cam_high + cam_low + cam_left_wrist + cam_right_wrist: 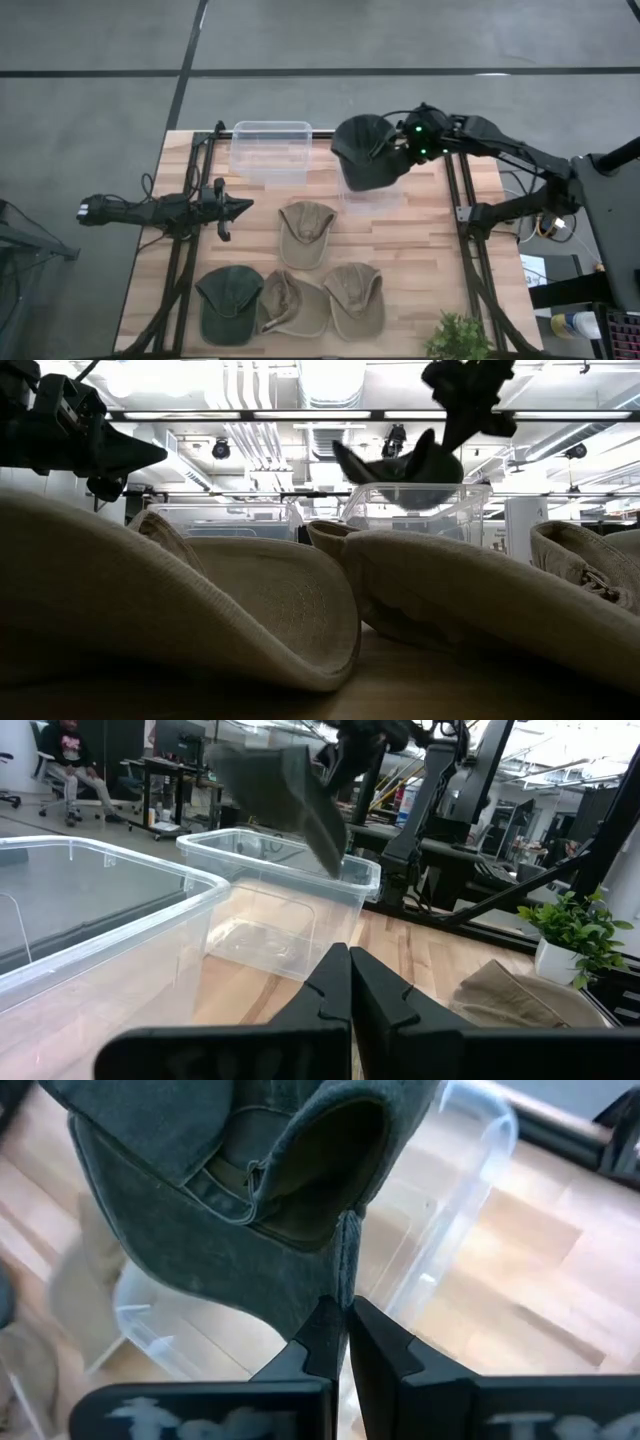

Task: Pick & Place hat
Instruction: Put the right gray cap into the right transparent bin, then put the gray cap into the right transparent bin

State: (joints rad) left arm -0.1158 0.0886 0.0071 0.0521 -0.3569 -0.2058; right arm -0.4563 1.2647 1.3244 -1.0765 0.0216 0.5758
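A dark green cap point(362, 150) hangs in the air over a small clear bin point(372, 197) near the table's far right side. My right gripper point(405, 150) is shut on it. In the low view the cap point(400, 465) sits just above the bin's rim point(420, 488). My left gripper point(240, 207) is shut on nothing and hovers over the table's left side, pointing right. Three tan caps point(305, 232) point(295, 305) point(355, 298) and another dark green cap point(230, 303) lie flat on the table. My right gripper pinches a fold of the cap's crown edge point(345, 1265), beside its opening, between the two fingers point(322, 1335). The fingers reach in from the table's right side, slanting down. The cap is lifted clear and hangs ahead of the fingers, over the bin.
A larger clear bin point(272, 150) stands at the far edge, left of the small one. A potted plant point(460, 340) sits at the near right corner. Bare wood lies between the bins and the caps. A person sits in the room far behind the table.
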